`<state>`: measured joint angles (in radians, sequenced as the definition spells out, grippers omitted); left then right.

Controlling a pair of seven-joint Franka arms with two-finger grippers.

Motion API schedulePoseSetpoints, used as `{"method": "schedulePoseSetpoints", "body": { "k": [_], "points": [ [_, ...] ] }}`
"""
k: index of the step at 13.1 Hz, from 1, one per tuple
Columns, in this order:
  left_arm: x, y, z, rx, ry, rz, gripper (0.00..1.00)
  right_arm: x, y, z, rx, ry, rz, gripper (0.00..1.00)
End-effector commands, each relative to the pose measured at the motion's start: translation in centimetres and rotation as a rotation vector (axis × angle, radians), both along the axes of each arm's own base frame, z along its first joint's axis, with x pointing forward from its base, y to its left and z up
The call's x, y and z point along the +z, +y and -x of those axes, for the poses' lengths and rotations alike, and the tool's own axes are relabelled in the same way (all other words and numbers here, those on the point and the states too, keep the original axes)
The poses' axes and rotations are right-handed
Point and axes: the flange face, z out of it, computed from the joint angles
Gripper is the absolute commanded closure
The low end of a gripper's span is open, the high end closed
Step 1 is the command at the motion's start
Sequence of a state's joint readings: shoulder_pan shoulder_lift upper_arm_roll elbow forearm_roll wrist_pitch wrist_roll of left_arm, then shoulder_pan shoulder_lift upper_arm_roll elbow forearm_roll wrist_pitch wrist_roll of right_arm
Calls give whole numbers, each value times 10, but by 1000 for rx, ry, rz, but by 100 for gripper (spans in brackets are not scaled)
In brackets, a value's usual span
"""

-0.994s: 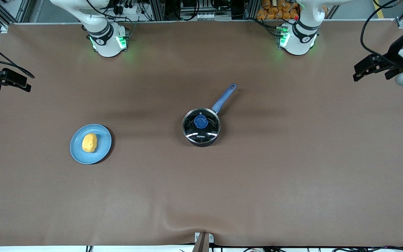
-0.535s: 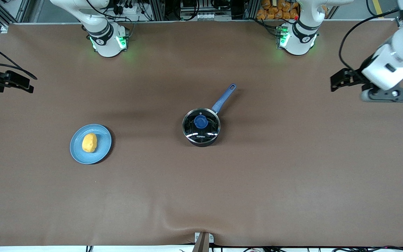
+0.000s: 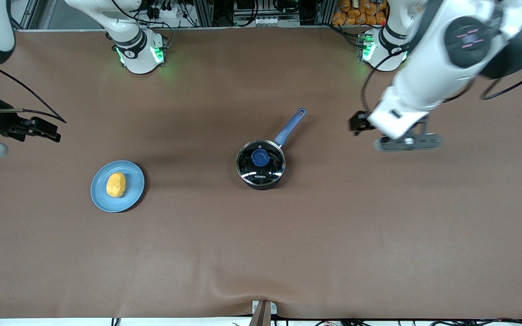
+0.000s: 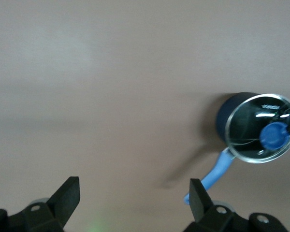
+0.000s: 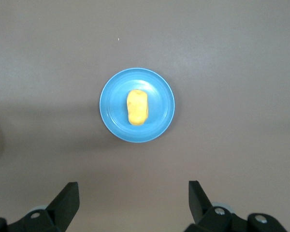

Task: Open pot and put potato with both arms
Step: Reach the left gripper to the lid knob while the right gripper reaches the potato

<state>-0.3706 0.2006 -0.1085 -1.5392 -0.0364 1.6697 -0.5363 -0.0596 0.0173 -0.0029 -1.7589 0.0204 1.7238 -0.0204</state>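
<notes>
Pot (image 3: 261, 170) sits mid-counter with its lid (image 3: 260, 158) on, potato (image 3: 116, 184) waits on a blue plate (image 3: 132, 197) toward the right arm's end, so each arm probably gets its own job. Left hand (image 4: 134, 198) hangs spread over bare counter (image 3: 288, 253) near the pot handle (image 3: 290, 127); right hand (image 5: 133, 199) is spread too, up over the counter near the plate. Plain brown counter, cable clutter along the back.

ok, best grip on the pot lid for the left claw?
Take the blue knob at the centre of the glass lid, coming straight down from above. The lid sits flat and closed on the pot; its rim gives no purchase, and the knob is the only raised part. The left claw is open, over bare table toward its own end.
</notes>
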Motion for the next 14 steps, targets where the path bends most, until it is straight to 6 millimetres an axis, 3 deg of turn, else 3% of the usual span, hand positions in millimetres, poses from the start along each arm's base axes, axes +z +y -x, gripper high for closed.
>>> {"method": "schedulePoseSetpoints", "body": {
  "k": [1,4,9,14],
  "points": [
    [-40,-70,-5,56,8,15,0,-25,0,0,0,-34,-24,0],
    [-100,-135,3,134,-18,27,0,-81,1,-4,-4,-57,-20,0],
    [-169,-206,2,389,-31,56,0,-165,1,-7,0,-97,-13,0],
    [-215,-248,24,465,-41,68,0,-231,-5,-21,30,-143,-3,0]
  ]
}}
